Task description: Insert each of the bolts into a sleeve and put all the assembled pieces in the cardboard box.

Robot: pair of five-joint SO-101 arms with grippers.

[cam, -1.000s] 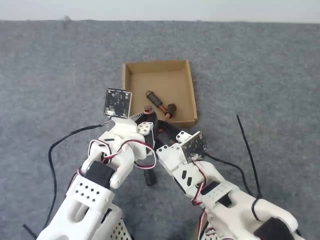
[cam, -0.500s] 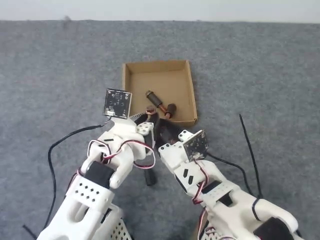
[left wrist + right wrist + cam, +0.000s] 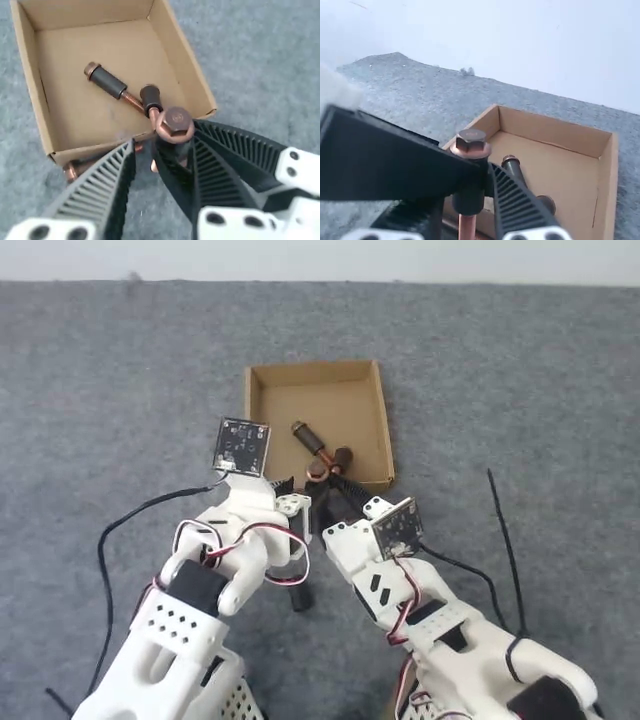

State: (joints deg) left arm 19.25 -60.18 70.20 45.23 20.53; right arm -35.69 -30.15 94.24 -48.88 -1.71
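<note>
While the right end effector is clamped on a black sleeve w/ a copper bolt through it, that piece stands upright. Its hex head is up and the shaft sticks out below, right over the near wall of the cardboard box. The box sits approx mid-table, open side up.

Two assembled pieces lie on the box bottom. One is near the middle, lying slantwise. The other is toward the box's near right corner, its end at the first one's shaft; touching or not, can't tell.

The left end effector is just beside the held piece and holds nothing. Its fingers are parted: one ribbed finger stands apart from the sleeve w/ table showing btwn. It is a bit less than half open.

A loose bolt lies on the table outside the box, just beside its near wall. A loose sleeve lies btwn the two arms, closer to the table's near edge. A black cable trails along the table toward its right edge.
</note>
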